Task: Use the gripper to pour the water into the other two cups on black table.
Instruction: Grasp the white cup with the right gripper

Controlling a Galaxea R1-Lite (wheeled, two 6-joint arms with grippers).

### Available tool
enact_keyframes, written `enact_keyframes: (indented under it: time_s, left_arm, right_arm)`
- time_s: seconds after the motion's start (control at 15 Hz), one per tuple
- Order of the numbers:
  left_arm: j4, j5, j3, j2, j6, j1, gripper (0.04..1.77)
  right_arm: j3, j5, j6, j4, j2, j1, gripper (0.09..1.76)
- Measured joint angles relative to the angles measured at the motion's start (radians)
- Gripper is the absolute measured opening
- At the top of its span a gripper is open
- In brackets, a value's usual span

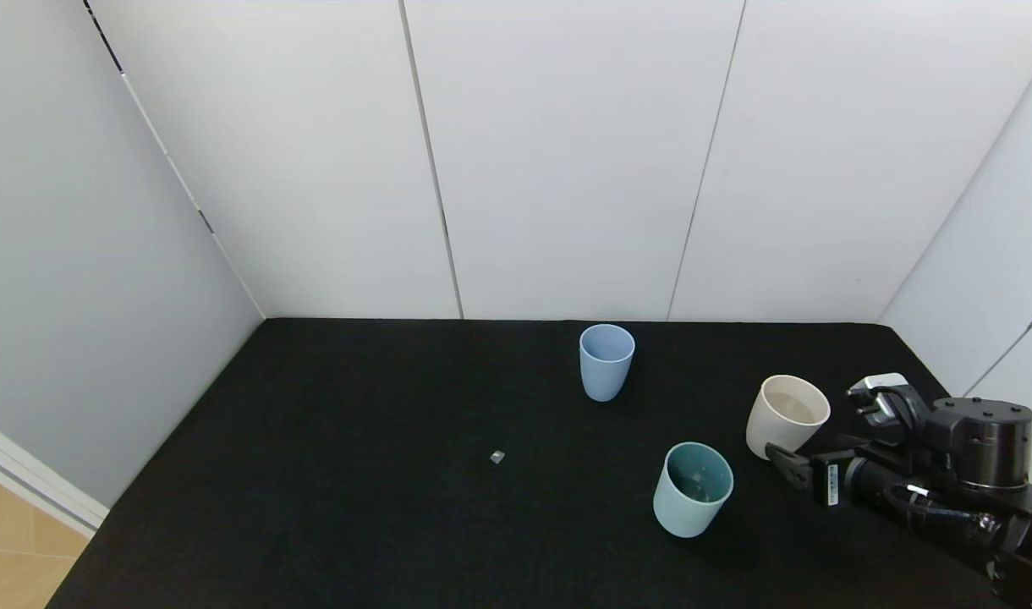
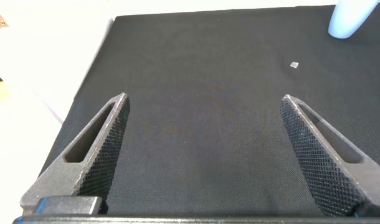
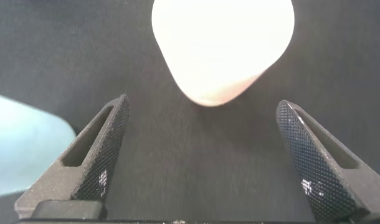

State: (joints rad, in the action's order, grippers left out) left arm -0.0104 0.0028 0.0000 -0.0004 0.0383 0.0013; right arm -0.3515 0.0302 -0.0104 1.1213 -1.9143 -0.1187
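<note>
Right gripper (image 3: 202, 155) is spread wide and empty, low over the matte black table (image 1: 355, 507), just short of the cream-beige tapered plastic cup (image 1: 785, 416). From that cup, the light teal plastic cup (image 1: 692, 489) stands near, the pale periwinkle-blue plastic cup (image 1: 606, 361) farther off. Left gripper (image 2: 202, 155) hangs open and empty.

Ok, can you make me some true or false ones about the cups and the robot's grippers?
1. The right gripper is open, with the cream cup just ahead of it. True.
2. The blue cup lies tipped over. False: it stands upright on the black table.
3. The teal cup is nearer the robot than the blue one. True.
4. The left gripper holds a cup. False: it is open and empty above the table.
</note>
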Motion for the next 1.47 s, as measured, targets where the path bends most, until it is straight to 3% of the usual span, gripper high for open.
enact_keyframes:
  time_s: [0.73,1.47]
  left_arm:
    - [0.000,0.000,0.000,0.000,0.000,0.000,1.72]
    - [0.000,0.000,0.000,0.000,0.000,0.000,1.72]
  right_arm:
    - [-0.131,-0.003,0.003,-0.003,-0.099,0.010,1.71]
    - [-0.194,-0.002,0.005,-0.003,-0.152,0.028,1.71]
